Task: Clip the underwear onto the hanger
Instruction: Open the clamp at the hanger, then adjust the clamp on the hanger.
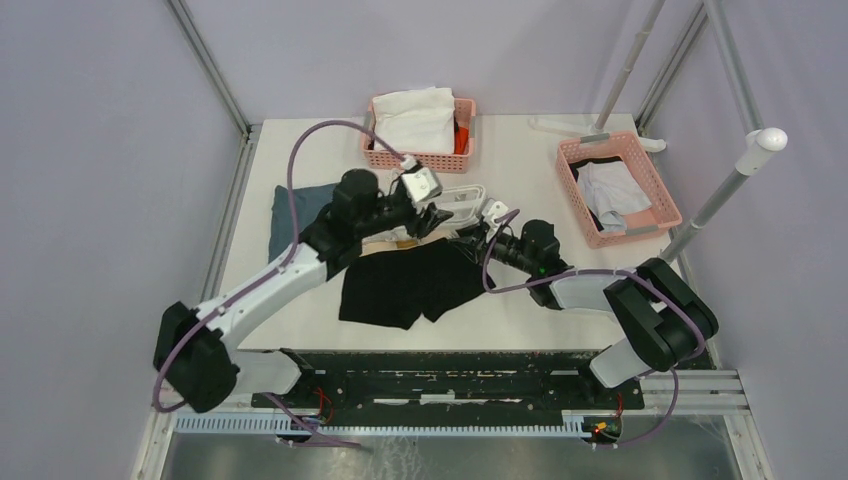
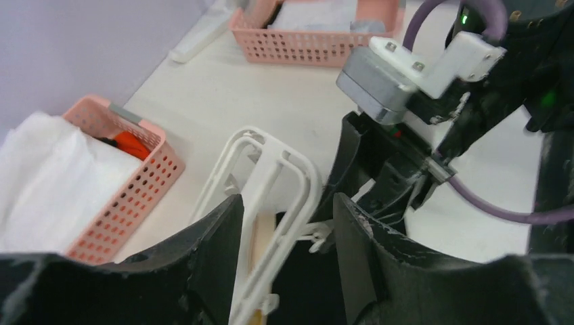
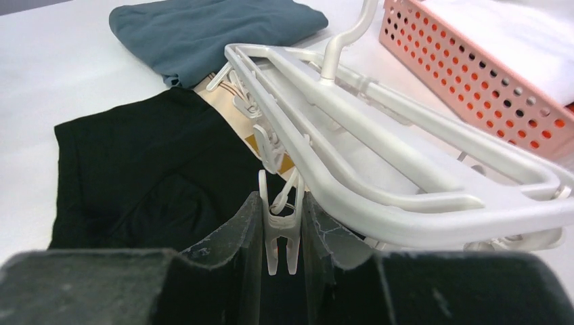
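Note:
The black underwear (image 1: pixel 400 285) lies flat on the table, its tan waistband (image 3: pixel 223 108) tucked under the white hanger (image 1: pixel 462 197). The hanger rests at the underwear's far edge. My left gripper (image 1: pixel 435 218) hovers over the hanger, open. One white rail (image 2: pixel 271 176) runs up between its fingers (image 2: pixel 203 250) without being squeezed. My right gripper (image 3: pixel 281 203) is shut on a small white clip (image 3: pixel 281 237) that dangles from the hanger's near rail (image 3: pixel 379 203), right over the black fabric (image 3: pixel 135 169).
A folded blue-grey cloth (image 1: pixel 295 210) lies left of the hanger. A pink basket (image 1: pixel 466 125) holding a white garment stands behind it. A second pink basket (image 1: pixel 662 195) is at the right, next to a slanted white pole (image 1: pixel 740 165).

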Controlling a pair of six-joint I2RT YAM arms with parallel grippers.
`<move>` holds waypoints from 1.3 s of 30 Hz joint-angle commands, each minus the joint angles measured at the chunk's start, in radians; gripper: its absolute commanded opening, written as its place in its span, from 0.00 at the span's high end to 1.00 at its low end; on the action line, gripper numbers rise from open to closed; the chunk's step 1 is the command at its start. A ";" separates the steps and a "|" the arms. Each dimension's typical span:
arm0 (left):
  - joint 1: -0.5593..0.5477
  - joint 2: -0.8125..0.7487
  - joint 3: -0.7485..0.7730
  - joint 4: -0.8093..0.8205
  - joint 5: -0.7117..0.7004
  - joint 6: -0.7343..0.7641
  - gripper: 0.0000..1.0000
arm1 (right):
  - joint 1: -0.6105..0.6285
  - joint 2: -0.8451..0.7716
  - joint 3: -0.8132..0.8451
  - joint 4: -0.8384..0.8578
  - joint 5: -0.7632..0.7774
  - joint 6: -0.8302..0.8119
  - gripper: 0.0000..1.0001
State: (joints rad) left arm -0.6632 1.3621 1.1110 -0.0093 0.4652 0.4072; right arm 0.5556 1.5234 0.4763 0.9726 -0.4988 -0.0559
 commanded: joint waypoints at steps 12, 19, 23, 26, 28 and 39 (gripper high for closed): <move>-0.054 -0.318 -0.747 0.648 -0.481 -0.877 0.43 | 0.092 -0.073 0.113 -0.338 0.247 0.296 0.89; -0.128 -0.183 -0.806 0.839 -0.537 -0.945 0.37 | 0.112 -0.073 0.121 -0.303 0.373 0.476 0.87; -0.155 -0.085 -0.803 0.951 -0.543 -1.002 0.33 | 0.125 -0.075 0.124 -0.279 0.440 0.534 0.87; -0.177 -0.014 -0.791 0.992 -0.577 -1.037 0.31 | 0.129 -0.074 0.119 -0.248 0.466 0.571 0.87; -0.189 0.031 -0.787 1.033 -0.607 -1.062 0.31 | 0.132 -0.071 0.116 -0.233 0.468 0.589 0.87; -0.207 0.266 -0.684 1.187 -0.654 -1.093 0.25 | 0.145 -0.064 0.114 -0.190 0.460 0.640 0.87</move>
State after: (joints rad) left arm -0.8619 1.5810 0.3660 1.0367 -0.1410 -0.6468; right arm 0.6903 1.4818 0.5476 0.6731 -0.0433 0.5507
